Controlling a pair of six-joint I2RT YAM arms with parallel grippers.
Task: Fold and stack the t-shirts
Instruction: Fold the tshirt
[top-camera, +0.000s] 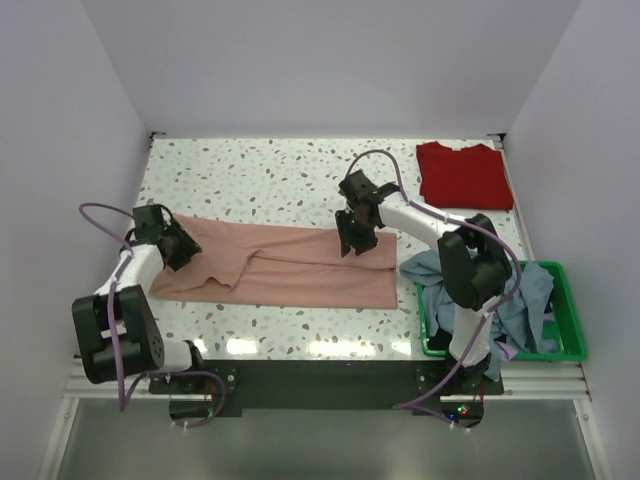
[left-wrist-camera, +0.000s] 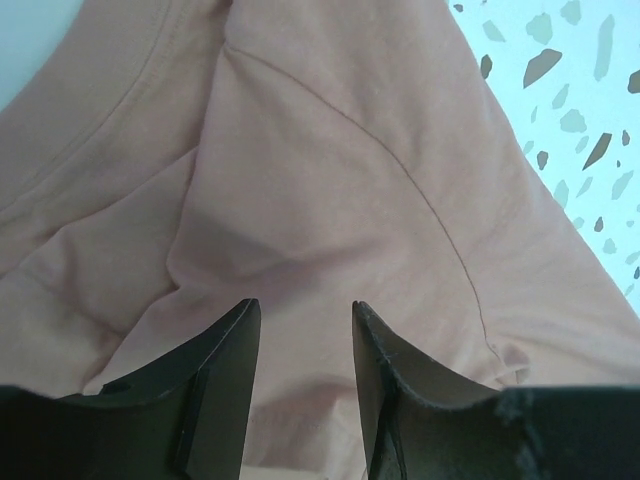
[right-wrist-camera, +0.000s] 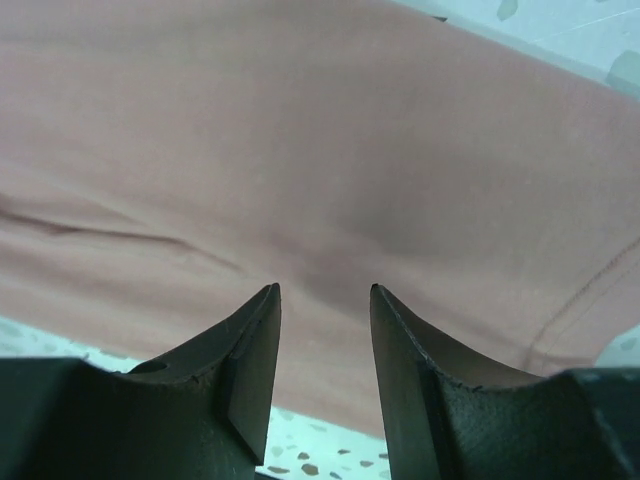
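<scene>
The top external view sits high above and behind the arm bases, which lie along the frame's lower edge; it faces forward and down, far enough off to hold the whole speckled table (top-camera: 260, 170), the salmon-pink t-shirt (top-camera: 300, 265) at mid-frame, the deep red t-shirt (top-camera: 463, 175) at upper right and the green basket (top-camera: 568, 315) at lower right; the left wrist view rides just behind the left gripper (left-wrist-camera: 304, 310) and looks along it, very close to the pink cloth, with table at upper right; the right wrist view sits likewise behind the right gripper (right-wrist-camera: 323, 292), equally close; all three share the pink shirt, the wrist views taking its opposite ends.
</scene>
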